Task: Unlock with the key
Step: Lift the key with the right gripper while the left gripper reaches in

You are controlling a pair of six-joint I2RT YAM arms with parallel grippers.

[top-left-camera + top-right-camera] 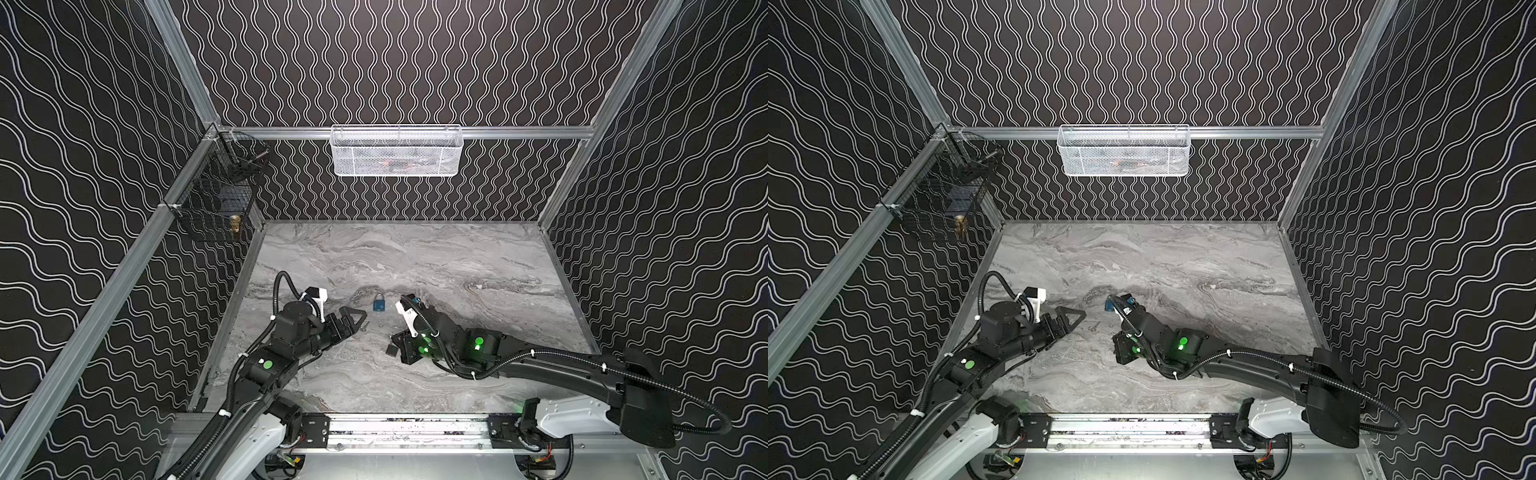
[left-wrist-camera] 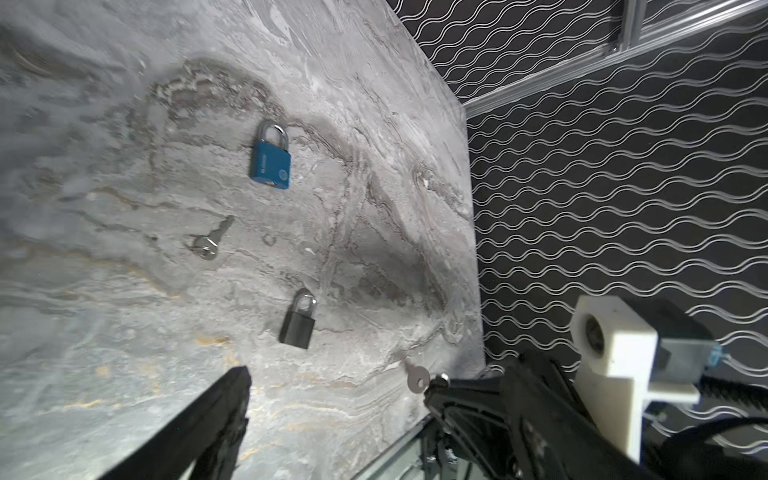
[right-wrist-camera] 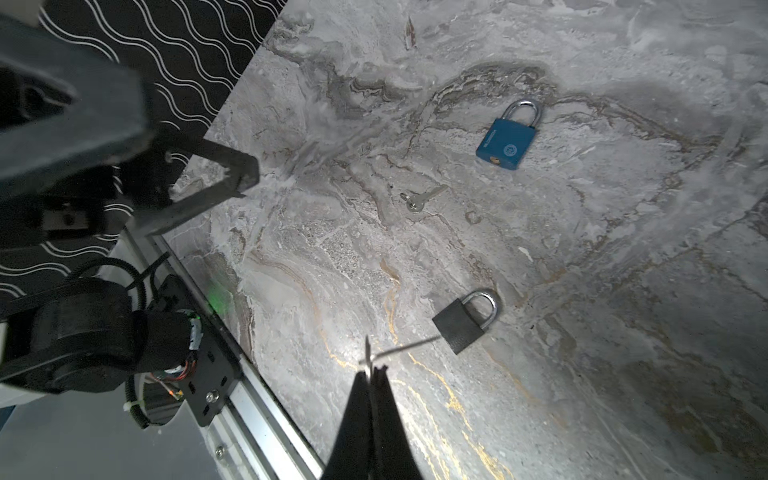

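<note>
Our right pincer (image 3: 372, 371) is clamped fully shut on the bow of a small flat silver metal key (image 3: 405, 347). The coming move turns on how that key lines up with the squat black padlock with a steel shackle (image 3: 457, 326).

The key's blade runs out from the fingertips toward the padlock's base, and its tip is still short of that base face. It has not entered the keyway. The padlock lies flat on the grey marbled bench (image 3: 602, 374), with its base toward the key and its shackle pointing away. Its long axis roughly carries on from the key's, but as we read it the two are slightly skewed rather than in line. We judge that a small turn of the wrist is called for before any push. Nothing pins the padlock down, so it may simply slide.

Past the black padlock's shackle end, well apart from it, lies a blue padlock with a steel shackle (image 3: 505, 143). A second, loose silver key (image 3: 419, 199) rests roughly between the two padlocks, off to one side.

Our left pincer (image 1: 356, 322) stands spread wide and holds nothing. It is close to that loose key and farther from the black padlock than the right pincer is. We reckon it is the arm free to steady the padlock body.
</note>
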